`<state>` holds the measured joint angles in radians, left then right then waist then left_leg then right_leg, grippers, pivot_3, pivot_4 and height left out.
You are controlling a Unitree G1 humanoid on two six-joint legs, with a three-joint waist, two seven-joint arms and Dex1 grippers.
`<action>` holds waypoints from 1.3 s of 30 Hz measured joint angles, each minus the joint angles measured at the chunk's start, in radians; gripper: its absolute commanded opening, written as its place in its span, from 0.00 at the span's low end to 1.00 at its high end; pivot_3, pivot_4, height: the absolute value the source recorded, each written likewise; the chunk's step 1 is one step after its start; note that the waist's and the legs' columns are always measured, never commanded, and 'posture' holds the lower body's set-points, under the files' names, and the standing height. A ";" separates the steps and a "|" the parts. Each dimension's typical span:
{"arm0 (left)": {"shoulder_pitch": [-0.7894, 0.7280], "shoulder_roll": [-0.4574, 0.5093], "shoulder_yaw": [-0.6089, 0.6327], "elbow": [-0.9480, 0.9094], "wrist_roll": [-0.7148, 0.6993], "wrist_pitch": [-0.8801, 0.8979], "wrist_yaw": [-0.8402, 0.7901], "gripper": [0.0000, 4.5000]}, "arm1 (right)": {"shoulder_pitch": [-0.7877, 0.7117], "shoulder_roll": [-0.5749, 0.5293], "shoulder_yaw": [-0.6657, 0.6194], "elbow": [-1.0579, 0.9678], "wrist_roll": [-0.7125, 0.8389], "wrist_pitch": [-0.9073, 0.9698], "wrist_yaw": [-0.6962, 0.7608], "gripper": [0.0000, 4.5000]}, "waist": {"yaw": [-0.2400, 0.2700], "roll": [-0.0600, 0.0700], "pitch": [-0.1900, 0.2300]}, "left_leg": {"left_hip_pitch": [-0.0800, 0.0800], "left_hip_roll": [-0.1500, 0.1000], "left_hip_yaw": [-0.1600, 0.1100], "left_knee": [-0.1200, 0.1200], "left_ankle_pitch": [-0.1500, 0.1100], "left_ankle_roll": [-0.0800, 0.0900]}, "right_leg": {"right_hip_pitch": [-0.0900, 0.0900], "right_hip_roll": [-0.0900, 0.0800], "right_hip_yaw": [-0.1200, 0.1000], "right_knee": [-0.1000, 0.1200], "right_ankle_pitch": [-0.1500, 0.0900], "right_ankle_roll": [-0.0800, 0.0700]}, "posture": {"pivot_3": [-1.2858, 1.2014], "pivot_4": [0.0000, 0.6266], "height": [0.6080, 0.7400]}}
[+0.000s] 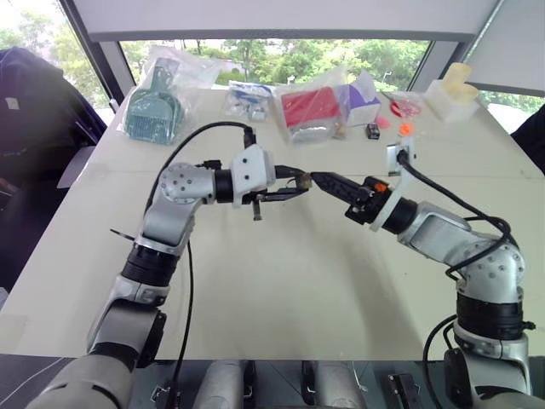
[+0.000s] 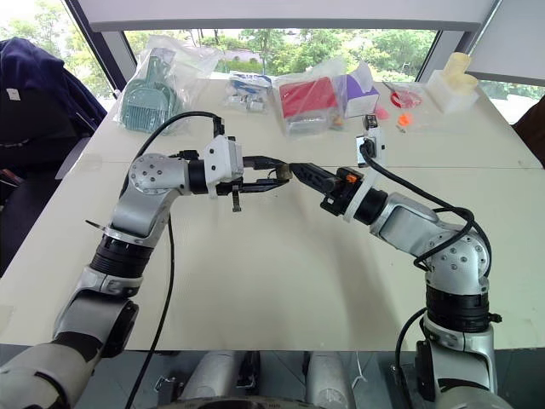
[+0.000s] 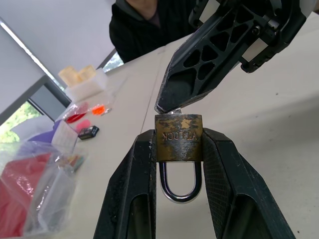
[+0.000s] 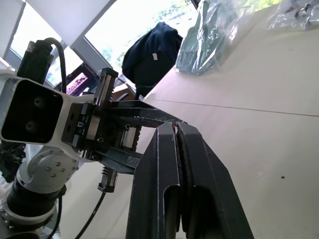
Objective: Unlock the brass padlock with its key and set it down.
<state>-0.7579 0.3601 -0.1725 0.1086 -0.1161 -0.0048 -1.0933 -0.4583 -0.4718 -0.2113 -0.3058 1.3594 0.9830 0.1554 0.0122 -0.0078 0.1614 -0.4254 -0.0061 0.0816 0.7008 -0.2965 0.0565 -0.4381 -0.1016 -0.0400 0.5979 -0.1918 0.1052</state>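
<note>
Holding brass padlock (image 3: 178,138) clamped in left gripper (image 3: 178,164) above desk (image 1: 281,281); right gripper (image 3: 167,105) pinched shut on key (image 3: 173,112) at keyway. Advise turning key gently, keeping alignment.

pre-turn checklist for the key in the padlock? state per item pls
1. Left claw shut on the brass padlock, body clamped between both fingers: ok.
2. Shackle seated in the body, lock not yet open: ok as a start state.
3. Right claw shut, tips at the padlock's keyway end: ok.
4. The key gripped and in the keyway: cannot tell, just a silvery sliver at the tips.
5. Padlock held above the table, free to turn: ok.
</note>
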 measured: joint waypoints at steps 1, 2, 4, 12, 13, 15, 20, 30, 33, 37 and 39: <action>0.000 0.002 -0.001 0.000 0.008 -0.013 0.009 0.16 | 0.005 0.006 -0.002 -0.002 0.003 -0.003 -0.007 0.00 | 0.000 0.000 0.000 | 0.000 0.000 0.000 0.000 0.000 0.000 | 0.000 0.000 0.000 0.000 0.000 0.000 | 0.52 0.24 1.00; 0.000 0.003 -0.001 0.003 0.019 -0.030 0.023 0.16 | 0.010 0.013 -0.002 -0.003 0.009 -0.006 -0.015 0.00 | 0.000 0.000 0.000 | 0.000 0.000 0.000 0.000 0.000 0.000 | 0.000 0.000 0.000 0.000 0.000 0.000 | 0.52 0.24 1.00; -0.001 0.003 -0.001 0.017 0.044 -0.077 0.061 0.16 | 0.015 0.028 -0.004 -0.003 0.028 -0.010 -0.045 0.00 | -0.001 0.000 0.000 | 0.000 0.000 0.000 0.000 0.000 0.000 | 0.000 0.000 0.000 0.000 0.000 0.000 | 0.52 0.24 1.00; -0.020 0.016 -0.008 0.121 0.167 -0.349 0.191 0.16 | 0.017 0.158 -0.016 0.020 0.130 -0.071 -0.219 0.00 | 0.000 0.000 0.000 | 0.000 0.000 0.000 0.000 0.000 0.000 | 0.000 0.000 0.000 0.000 0.000 0.000 | 0.52 0.24 1.00; -0.023 0.023 -0.010 0.128 0.177 -0.378 0.200 0.16 | 0.017 0.172 -0.017 0.020 0.148 -0.081 -0.242 0.00 | -0.001 0.000 0.000 | 0.000 0.000 0.000 0.000 0.000 0.000 | 0.000 0.000 0.000 0.000 0.000 0.000 | 0.52 0.24 1.00; -0.023 0.025 -0.010 0.134 0.181 -0.398 0.207 0.16 | 0.017 0.176 -0.016 0.020 0.162 -0.087 -0.263 0.00 | 0.000 0.000 0.000 | 0.000 0.000 0.000 0.000 0.000 0.000 | 0.000 0.000 0.000 0.000 0.000 0.000 | 0.52 0.24 1.00; -0.024 0.018 -0.012 0.148 0.168 -0.374 0.207 0.16 | 0.042 0.119 0.026 -0.030 0.072 -0.098 -0.213 0.30 | -0.001 0.000 0.000 | 0.000 0.000 0.001 0.000 0.000 0.000 | 0.000 0.000 0.000 0.000 0.000 0.000 | 0.52 0.24 1.00; -0.029 0.012 -0.030 0.149 0.109 -0.327 0.156 0.16 | 0.061 0.044 0.074 -0.072 -0.128 -0.139 -0.067 0.85 | -0.001 0.000 0.000 | 0.000 0.000 0.001 0.000 0.000 0.000 | 0.000 0.001 0.000 0.000 0.000 0.001 | 0.52 0.24 1.00; -0.027 0.014 -0.032 0.142 0.104 -0.327 0.150 0.16 | 0.050 0.046 0.068 -0.061 -0.166 -0.158 -0.055 0.85 | 0.000 0.000 0.000 | 0.000 0.000 0.001 0.000 0.000 0.000 | 0.000 0.001 0.000 0.000 0.000 0.001 | 0.52 0.24 1.00; -0.019 0.023 -0.032 0.135 0.103 -0.326 0.149 0.16 | 0.045 0.059 0.050 -0.043 -0.179 -0.166 -0.045 0.85 | -0.001 0.000 0.000 | 0.000 0.000 0.001 0.000 0.000 0.000 | 0.000 0.001 0.000 0.000 0.000 0.001 | 0.52 0.24 1.00; -0.013 0.024 -0.032 0.120 0.101 -0.324 0.148 0.16 | 0.040 0.062 0.045 -0.040 -0.179 -0.166 -0.043 0.73 | -0.001 0.000 0.000 | 0.000 0.000 0.001 0.000 0.000 0.000 | 0.000 0.001 0.000 0.000 0.000 0.001 | 0.52 0.24 1.00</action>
<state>-0.7705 0.3836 -0.2045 0.2288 -0.0154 -0.3292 -0.9449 -0.4183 -0.4098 -0.1666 -0.3458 1.1805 0.8173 0.1126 0.0116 -0.0076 0.1614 -0.4251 -0.0056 0.0823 0.7006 -0.2963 0.0563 -0.4381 -0.1008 -0.0400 0.5979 -0.1914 0.1060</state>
